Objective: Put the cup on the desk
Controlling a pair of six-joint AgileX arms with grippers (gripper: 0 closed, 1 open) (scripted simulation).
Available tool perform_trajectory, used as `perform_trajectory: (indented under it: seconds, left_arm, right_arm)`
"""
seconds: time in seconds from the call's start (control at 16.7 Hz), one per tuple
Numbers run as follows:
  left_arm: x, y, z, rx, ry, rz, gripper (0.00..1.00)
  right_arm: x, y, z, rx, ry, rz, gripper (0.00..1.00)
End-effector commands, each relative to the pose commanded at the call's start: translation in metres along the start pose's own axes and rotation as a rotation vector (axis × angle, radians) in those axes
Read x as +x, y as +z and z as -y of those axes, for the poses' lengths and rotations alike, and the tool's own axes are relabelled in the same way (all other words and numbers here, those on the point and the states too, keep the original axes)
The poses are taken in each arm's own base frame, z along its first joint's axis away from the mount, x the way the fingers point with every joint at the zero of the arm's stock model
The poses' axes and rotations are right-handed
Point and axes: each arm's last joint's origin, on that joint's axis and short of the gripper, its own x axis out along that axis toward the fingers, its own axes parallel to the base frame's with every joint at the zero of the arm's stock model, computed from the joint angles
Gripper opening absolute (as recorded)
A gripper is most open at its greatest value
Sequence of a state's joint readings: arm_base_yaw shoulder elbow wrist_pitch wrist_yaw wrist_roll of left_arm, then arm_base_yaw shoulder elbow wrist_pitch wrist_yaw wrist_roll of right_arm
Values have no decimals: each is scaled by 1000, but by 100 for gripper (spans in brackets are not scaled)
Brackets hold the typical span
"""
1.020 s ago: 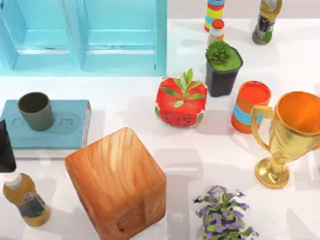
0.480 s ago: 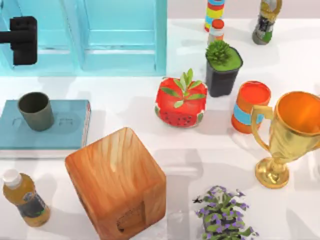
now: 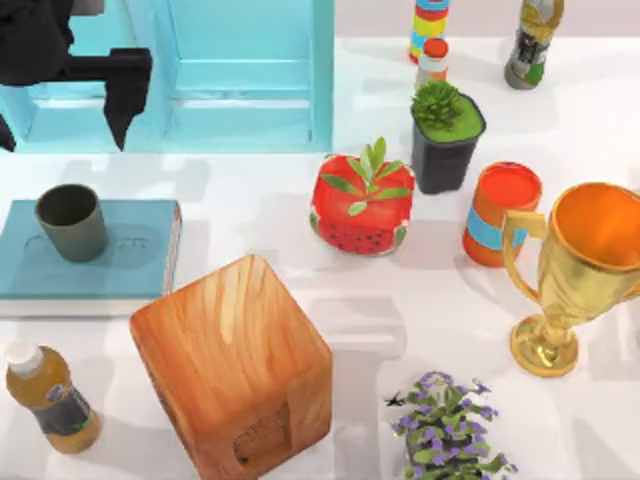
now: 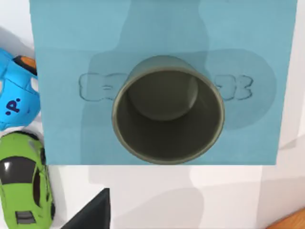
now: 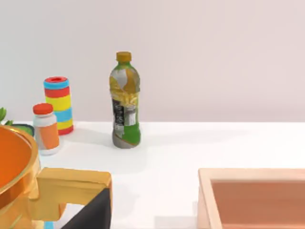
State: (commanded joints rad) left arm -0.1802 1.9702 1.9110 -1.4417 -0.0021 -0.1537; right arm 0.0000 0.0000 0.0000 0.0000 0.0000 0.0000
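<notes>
The cup (image 3: pixel 72 221), a dark grey-green tumbler, stands upright on a light-blue book (image 3: pixel 140 262) at the left of the white desk (image 3: pixel 250 215). My left gripper (image 3: pixel 63 146) hangs open above the cabinet's front edge, just behind the cup, with its black fingers (image 3: pixel 124 105) spread wide and holding nothing. The left wrist view looks straight down into the cup (image 4: pixel 167 109) on the book (image 4: pixel 71 38), with one finger (image 4: pixel 90 214) at the picture's edge. The right wrist view catches one dark finger (image 5: pixel 93 212) of my right gripper beside the gold trophy (image 5: pixel 28 191).
A turquoise cabinet (image 3: pixel 230 70) stands behind the book. A big wooden block (image 3: pixel 235 365) and a yellow bottle (image 3: pixel 50 400) sit in front of it. A watermelon pot (image 3: pixel 362 205), an orange cylinder (image 3: pixel 500 213) and a trophy (image 3: pixel 575 265) stand to the right. Toy cars (image 4: pixel 24 186) lie beside the book.
My left gripper has travelled from the table's left edge back and rightward over the cabinet, and now hovers behind the cup. The cup has not moved.
</notes>
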Motion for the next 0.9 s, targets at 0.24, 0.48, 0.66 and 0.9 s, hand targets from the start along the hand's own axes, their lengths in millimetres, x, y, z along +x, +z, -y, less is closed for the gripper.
perform_trajectory:
  seconds: [0.24,0.48,0.66,0.9]
  left_arm:
    - [11,11,5,4,15,-71,100]
    - [11,11,3,-1,15,-70,100]
    - [21,12,4,3,15,-70,100]
    - [66,11,4,3,15,-69,100]
  right_arm:
    - [0,0,0,0,0,0,100]
    - [0,0,0,0,0,0,100]
    - [0,0,0,0,0,0,100]
    - [0,0,0,0,0,0,100]
